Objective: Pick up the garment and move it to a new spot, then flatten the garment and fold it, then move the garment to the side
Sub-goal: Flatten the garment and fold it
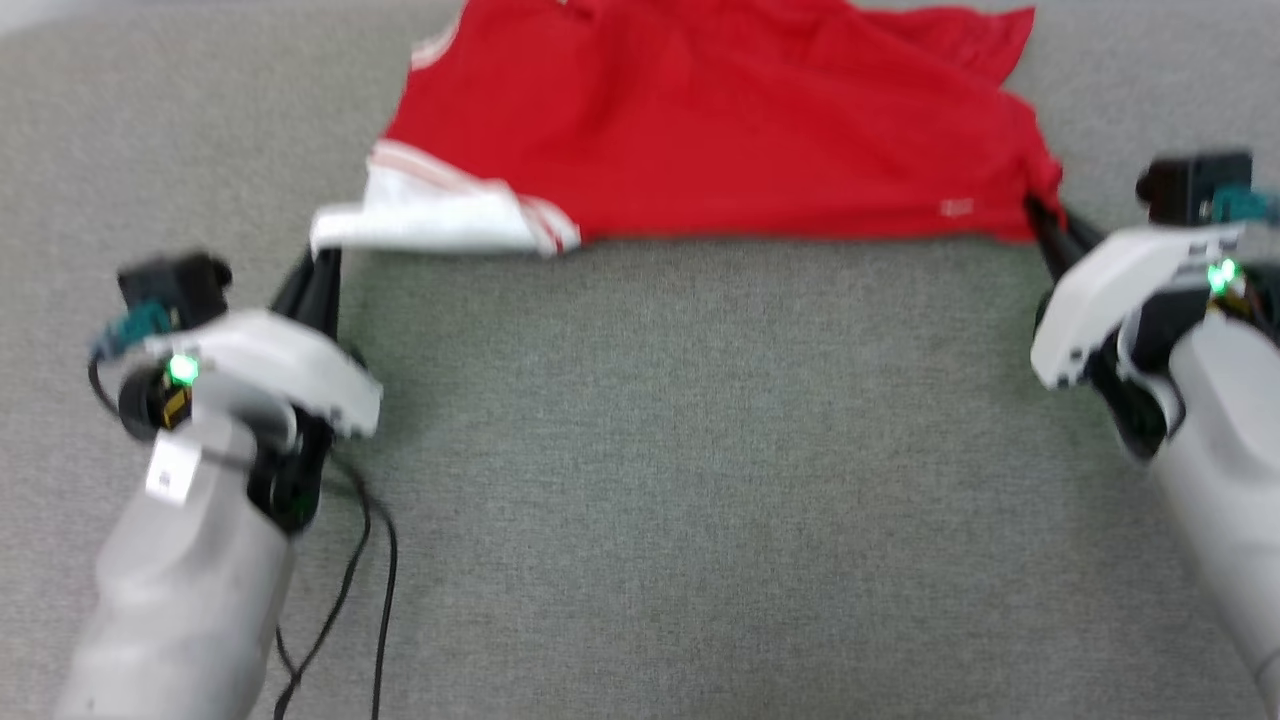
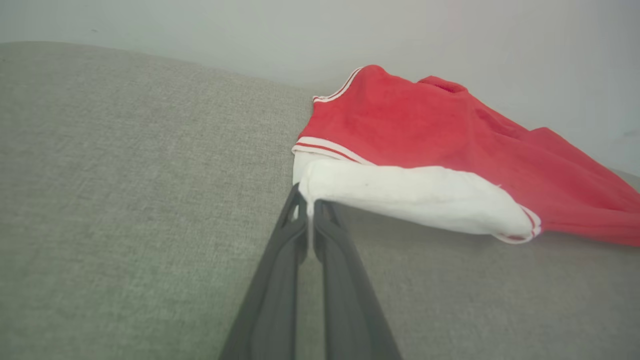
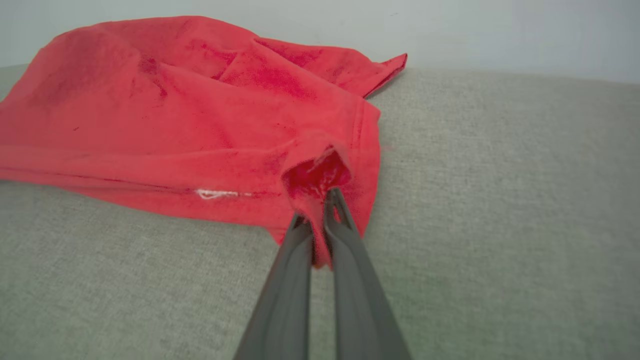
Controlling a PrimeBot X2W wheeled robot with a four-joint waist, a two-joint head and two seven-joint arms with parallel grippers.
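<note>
1. Grey woven surface (image 1: 640,480) takes up most of the head view; the near half is bare cloth. A pale wall (image 2: 450,30) stands behind it in the wrist views.
2. The garment (image 1: 720,130) lies at the far side of the surface, spread left to right. Red body rumpled, back edge folded up in ridges. Near edge pulled into an almost straight line between the two grips.
3. Left forearm (image 1: 190,580) at lower left, right forearm (image 1: 1230,420) at the right edge, both pale, well apart.
4. White sleeve (image 1: 430,215) with red-white striped trim, at the garment's left end.
5. Left jaws: clenched on the tip of the white sleeve, dark fingers (image 2: 280,280) pressed together with white cloth pinched between them.
6. Right jaws: clenched on a bunched red corner at the garment's right end, fingers (image 3: 350,280) together with cloth between them.
7. Black cable (image 1: 360,590) hangs beside the left forearm.
8. Small white mark (image 1: 957,207) on the red, near the right corner; too blurred to read.
</note>
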